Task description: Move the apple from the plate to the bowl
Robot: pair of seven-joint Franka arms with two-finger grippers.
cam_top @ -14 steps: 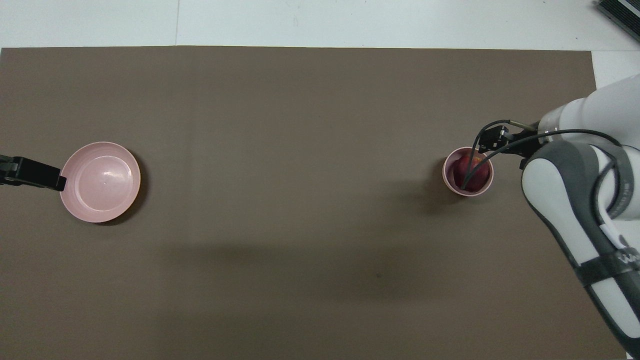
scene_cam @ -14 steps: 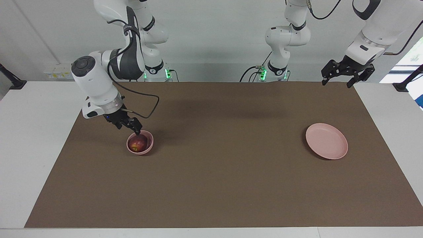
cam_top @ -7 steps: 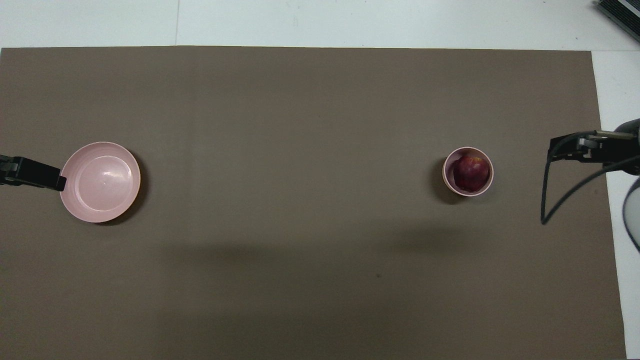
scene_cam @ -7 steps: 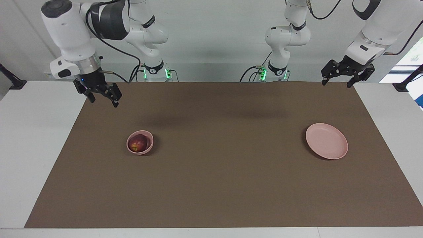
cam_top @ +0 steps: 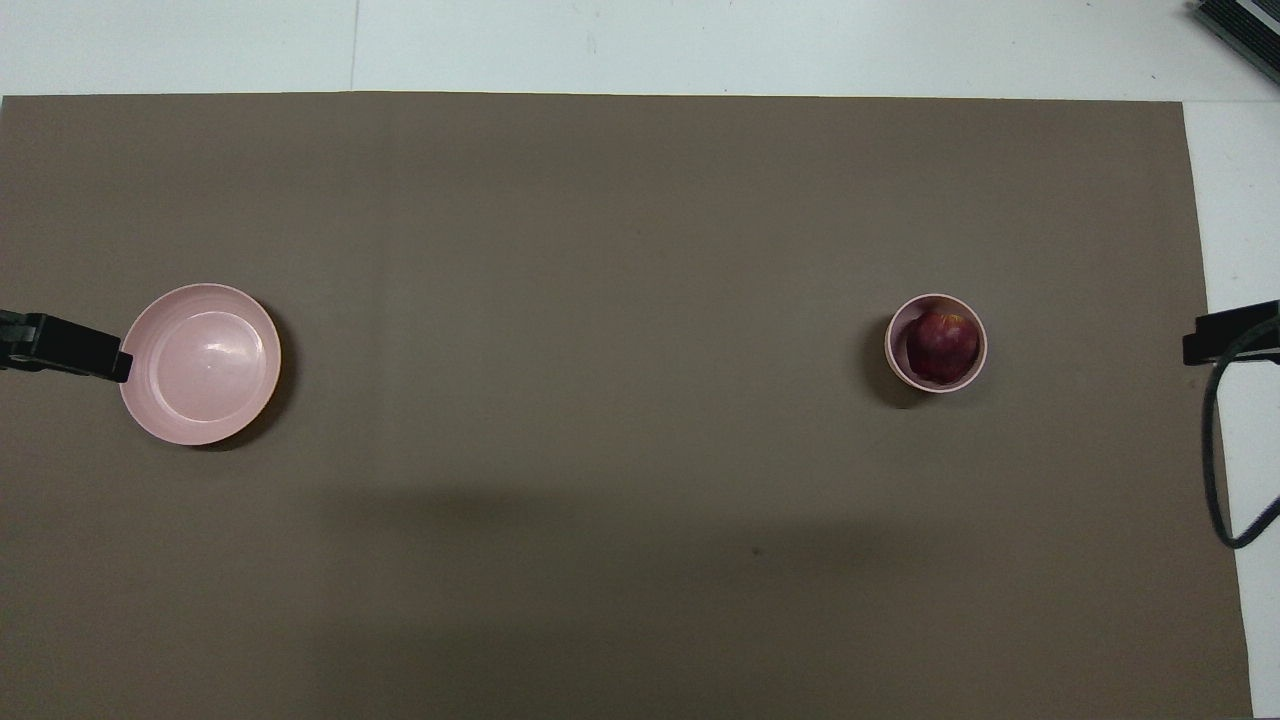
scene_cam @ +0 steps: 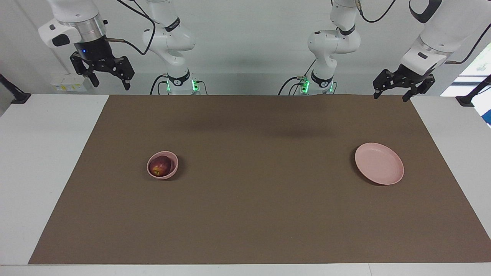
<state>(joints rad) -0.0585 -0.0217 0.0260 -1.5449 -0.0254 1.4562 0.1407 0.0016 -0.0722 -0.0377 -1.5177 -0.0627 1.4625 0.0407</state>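
The brown-matted desk (scene_cam: 245,214) carried everything. The apple (scene_cam: 160,166) sat in the bowl (scene_cam: 171,171), well below the raised, spread right tool (scene_cam: 102,71); the left tool (scene_cam: 402,85) waited spread above the empty plate (scene_cam: 379,164). Judged firm, smooth, rollable: grip across its widest part.

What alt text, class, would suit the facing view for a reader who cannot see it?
A dark red apple sits in a small pink bowl toward the right arm's end of a brown mat; a pink plate lies bare toward the left arm's end. Both grippers, right and left, hang open, raised, holding nothing.
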